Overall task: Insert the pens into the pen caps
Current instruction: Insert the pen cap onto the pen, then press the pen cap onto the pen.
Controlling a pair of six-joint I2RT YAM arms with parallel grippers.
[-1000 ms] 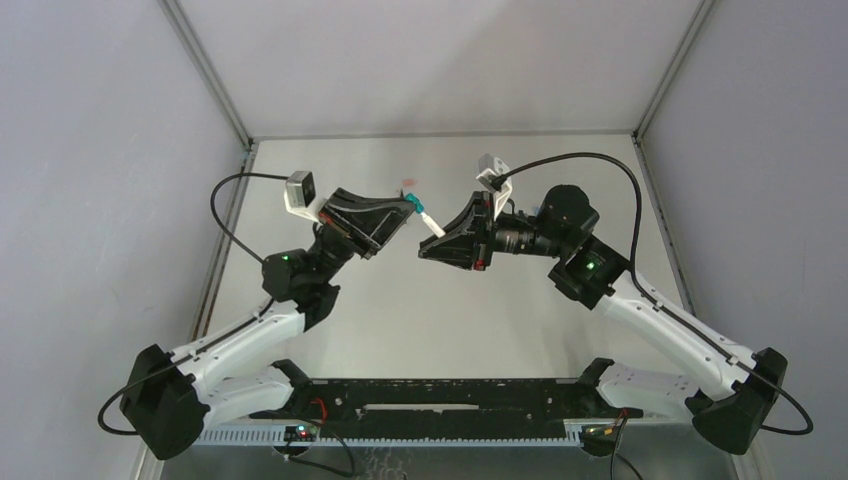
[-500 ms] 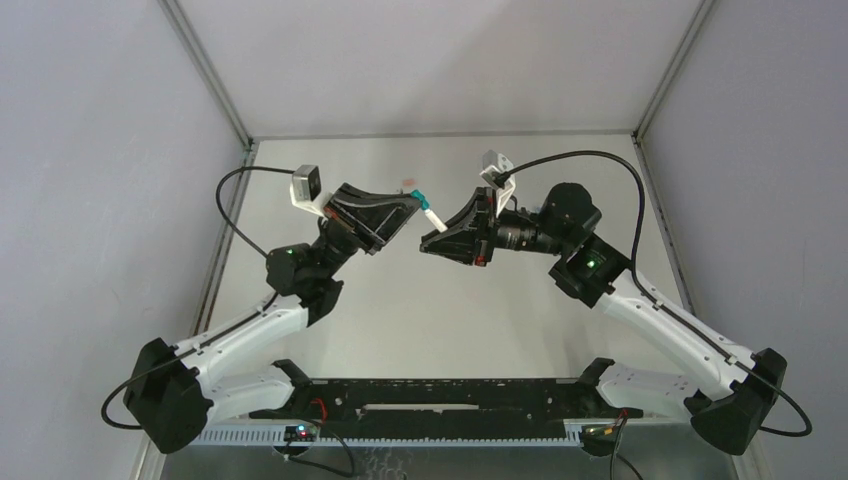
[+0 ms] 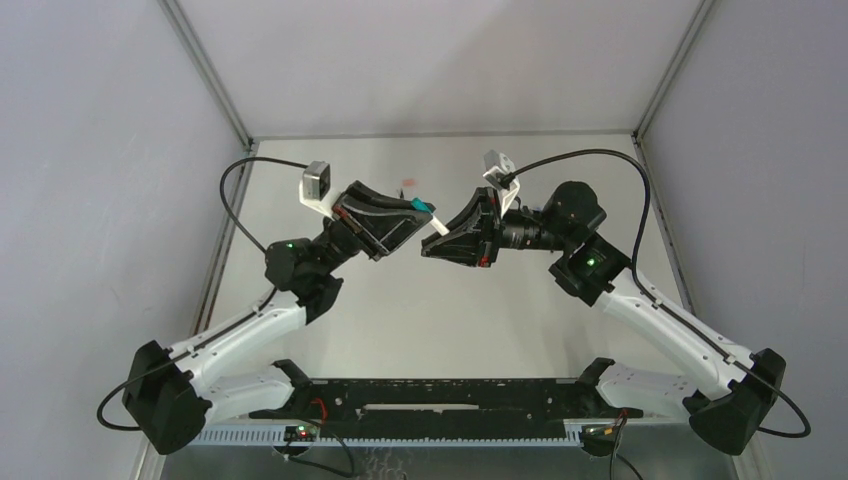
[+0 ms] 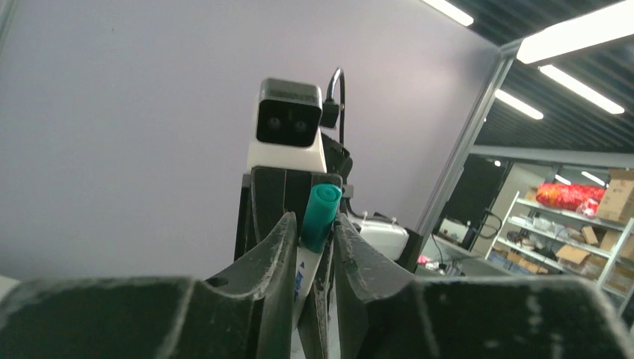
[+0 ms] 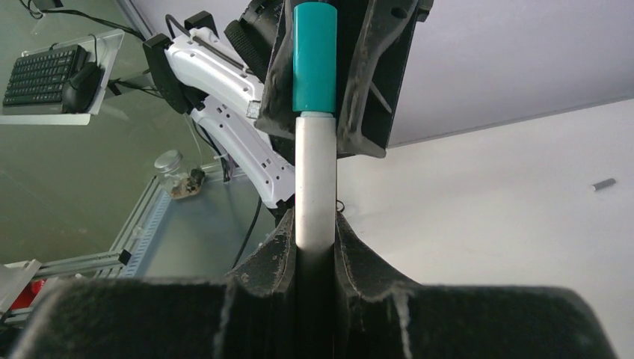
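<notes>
A pen with a white-grey barrel (image 5: 315, 179) stands gripped in my right gripper (image 5: 315, 221), which is shut on it. Its tip sits inside a teal pen cap (image 5: 314, 56). In the top view, pen (image 3: 436, 228) and cap (image 3: 424, 207) bridge the two grippers above the table's middle. My left gripper (image 4: 314, 218) faces the right gripper (image 3: 432, 240). Its fingers (image 4: 284, 232) flank the teal cap (image 4: 321, 215), slightly parted, with a thin gap on one side. The white barrel (image 4: 303, 273) runs down between them.
A faint pink mark is on the table (image 3: 400, 300) behind the grippers. A small grey stub (image 5: 603, 183) lies on the table to the right in the right wrist view. Grey walls close in the table at left, right and back.
The left gripper has pushed towards the right one, so less white barrel shows between them. The left jaws, shut on the cap before, now stand slightly apart.
</notes>
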